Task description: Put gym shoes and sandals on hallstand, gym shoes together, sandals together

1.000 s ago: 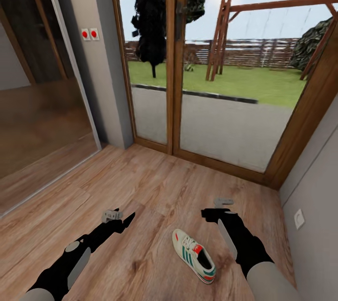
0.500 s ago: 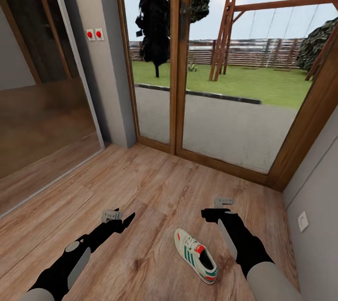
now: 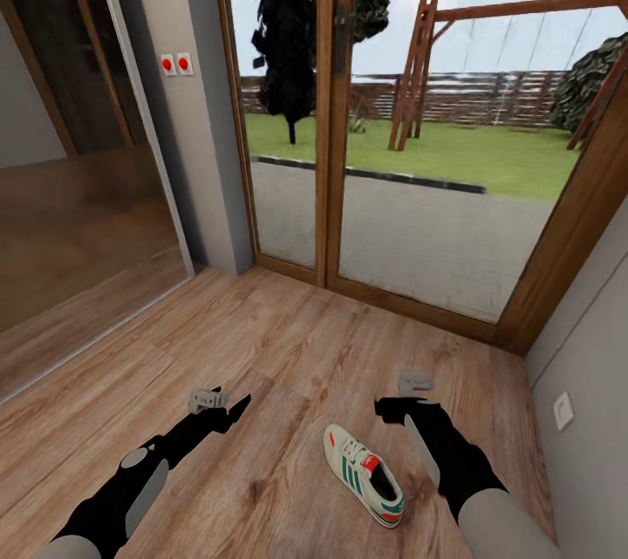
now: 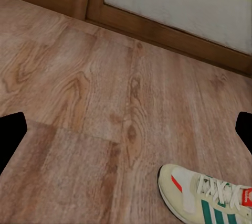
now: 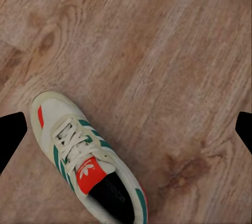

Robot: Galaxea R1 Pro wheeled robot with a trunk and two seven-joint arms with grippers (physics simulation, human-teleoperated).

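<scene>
I judge the task barely begun: one gym shoe (image 3: pixel 363 474) lies on the floor (image 3: pixel 288 341) between my spread, empty left gripper (image 3: pixel 208 400) and right gripper (image 3: pixel 415 382).

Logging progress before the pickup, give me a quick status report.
Left hand and right hand open, both empty. One sneaker upright on the wood floor between the arms. Nothing around it.
</scene>
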